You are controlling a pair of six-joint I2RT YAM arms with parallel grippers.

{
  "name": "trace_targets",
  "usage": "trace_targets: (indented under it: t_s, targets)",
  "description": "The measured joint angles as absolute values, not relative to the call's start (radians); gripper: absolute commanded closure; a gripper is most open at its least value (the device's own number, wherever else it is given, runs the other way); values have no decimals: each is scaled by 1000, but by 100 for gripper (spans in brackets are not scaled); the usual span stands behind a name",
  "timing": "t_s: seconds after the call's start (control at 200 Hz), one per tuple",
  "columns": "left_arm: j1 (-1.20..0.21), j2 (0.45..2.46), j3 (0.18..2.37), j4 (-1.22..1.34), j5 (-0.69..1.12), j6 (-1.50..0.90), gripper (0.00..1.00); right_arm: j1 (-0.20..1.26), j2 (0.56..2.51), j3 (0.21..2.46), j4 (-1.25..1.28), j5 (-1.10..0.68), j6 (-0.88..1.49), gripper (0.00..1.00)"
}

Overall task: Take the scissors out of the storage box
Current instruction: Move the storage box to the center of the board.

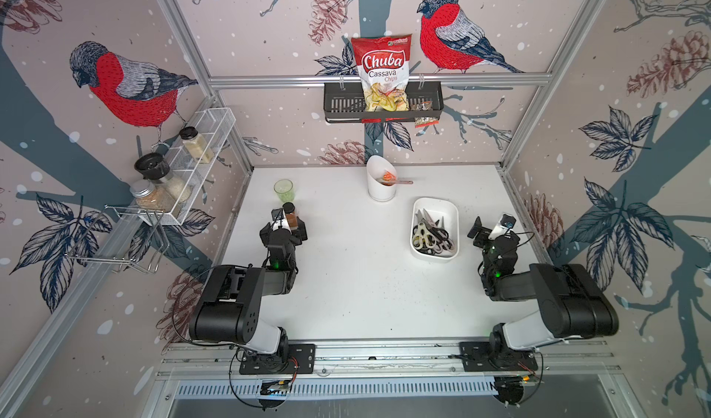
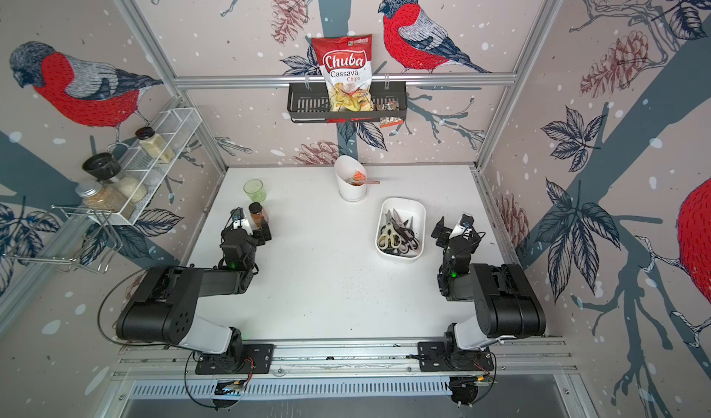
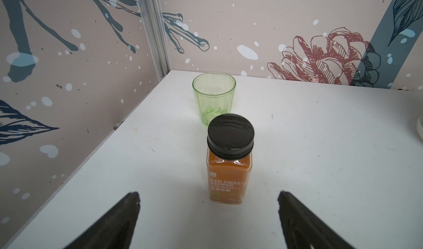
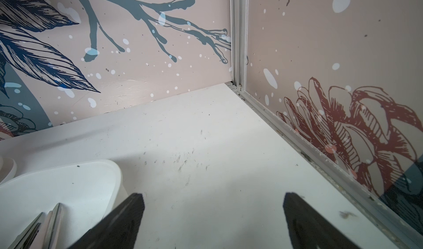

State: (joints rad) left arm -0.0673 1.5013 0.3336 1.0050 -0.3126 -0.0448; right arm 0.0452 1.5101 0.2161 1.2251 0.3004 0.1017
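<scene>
Right gripper (image 4: 214, 197): jaws spread wide, nothing between them but bare white table (image 4: 229, 144); we note no contact with anything. In both top views it (image 1: 490, 225) hangs beside the storage box (image 1: 456, 223), not over it. The box lies just off the gripper's left side, toward the other arm, close but apart. In the right wrist view one rounded corner of the box (image 4: 68, 179) shows just outside one finger. The scissors (image 1: 431, 233) all lie inside the box as a loose overlapping heap. Their handles bunch at the end nearer the arm bases, and the blades point toward the far end. On top we make out a pair with cream handles; around and under it are black handles, and steel blades fan out beyond. The count cannot be settled from the heap. From the right wrist only a few steel blade tips (image 4: 52, 222) show, resting against the box's inner wall. Left gripper (image 3: 208, 196): well apart from the box, jaws likewise wide and gripping nothing. An orange spice jar (image 3: 229, 167) with a black cap stands upright just ahead, between the finger lines. A green glass (image 3: 214, 96) stands beyond it.
</scene>
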Motion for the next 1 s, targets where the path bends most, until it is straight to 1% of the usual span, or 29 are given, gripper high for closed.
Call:
trace_targets:
  t_s: [0.1, 0.17, 0.23, 0.33, 0.425, 0.48, 0.515, 0.59, 0.74, 0.865, 1.0]
  targets:
    - [-67, 1501, 349, 985, -311, -45, 4, 46, 1507, 216, 1225, 298, 102, 0]
    - [-67, 1497, 433, 881, -315, -45, 4, 60, 1487, 219, 1214, 322, 101, 0]
    - [-67, 1476, 488, 838, -316, -44, 4, 93, 1447, 243, 1163, 368, 100, 0]
    - [-67, 1413, 499, 774, -341, -56, 4, 172, 1380, 331, 1040, 451, 76, 3]
    - [-67, 1372, 564, 622, -369, -109, 4, 245, 1348, 505, 806, 511, 82, 8]
    - [-72, 1358, 622, 532, -385, -145, 4, 282, 1353, 641, 631, 530, 133, 13]
    - [-80, 1348, 655, 472, -400, -170, 4, 302, 1364, 719, 533, 534, 165, 14]
    - [-108, 1316, 693, 364, -422, -211, 4, 350, 1409, 887, 307, 536, 251, 18]
    - [-163, 1238, 712, 195, -392, -300, 5, 485, 1546, 1186, -130, 521, 402, 22]
    - [-184, 1229, 750, 63, -308, -397, 6, 566, 1623, 1298, -405, 486, 507, 28]
    - [-194, 1217, 747, -30, -179, -504, 6, 609, 1641, 1296, -584, 402, 590, 38]
